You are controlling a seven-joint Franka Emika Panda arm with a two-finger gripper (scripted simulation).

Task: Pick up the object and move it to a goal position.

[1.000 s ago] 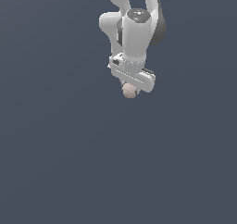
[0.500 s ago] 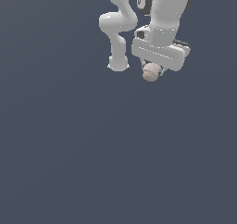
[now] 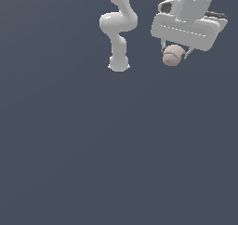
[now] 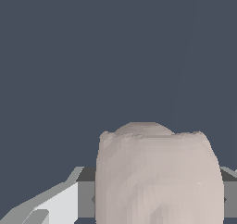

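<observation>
The object is a small pale pinkish-beige bumpy lump held under the white hand at the upper part of the exterior view's right. My gripper is shut on it, its fingers mostly hidden behind the lump. In the wrist view the object fills the near field, pinched between the grey fingers, and hides most of the gripper.
The white arm's base and lower links stand on the plain dark grey floor to the exterior view's left of the hand. Nothing else shows on the floor in either view.
The hand has carried the object toward the exterior view's right and slightly upward, away from the arm's base. It looks larger now. The grip stays shut on the lump.
</observation>
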